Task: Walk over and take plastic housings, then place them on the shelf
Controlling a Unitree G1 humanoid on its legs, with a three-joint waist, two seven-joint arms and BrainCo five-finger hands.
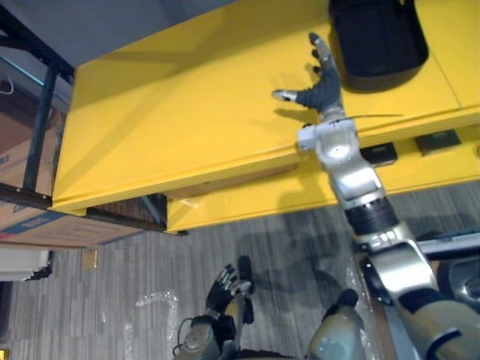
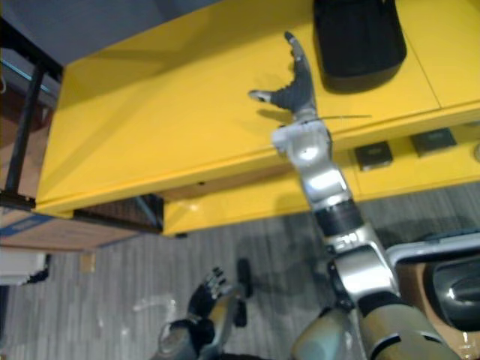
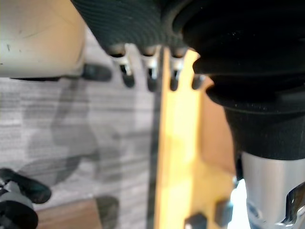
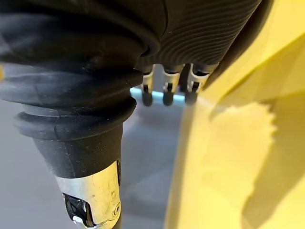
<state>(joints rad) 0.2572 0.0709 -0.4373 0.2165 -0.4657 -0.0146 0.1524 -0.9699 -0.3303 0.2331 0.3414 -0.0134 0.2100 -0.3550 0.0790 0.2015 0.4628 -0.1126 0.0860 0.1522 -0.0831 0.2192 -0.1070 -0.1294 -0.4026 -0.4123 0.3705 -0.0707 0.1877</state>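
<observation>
- right hand (image 1: 322, 86) is spread open, empty, over the yellow shelf (image 1: 180, 112)
- black plastic housing (image 1: 379, 37) sits on that shelf, just beside the fingertips
- left hand (image 1: 225, 283) is down low over the floor (image 1: 135, 255), fingers relaxed

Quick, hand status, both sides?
Left hand: open, empty, low above the floor.
Right hand: open, empty, over the yellow surface beside the black housing.

yellow shelf top (image 1: 165, 112) under right hand (image 1: 322, 84): smooth, semi-gloss | black housing (image 1: 379, 37) beyond that hand: matt plastic | floor (image 1: 135, 255): grey, streaked, matt
</observation>
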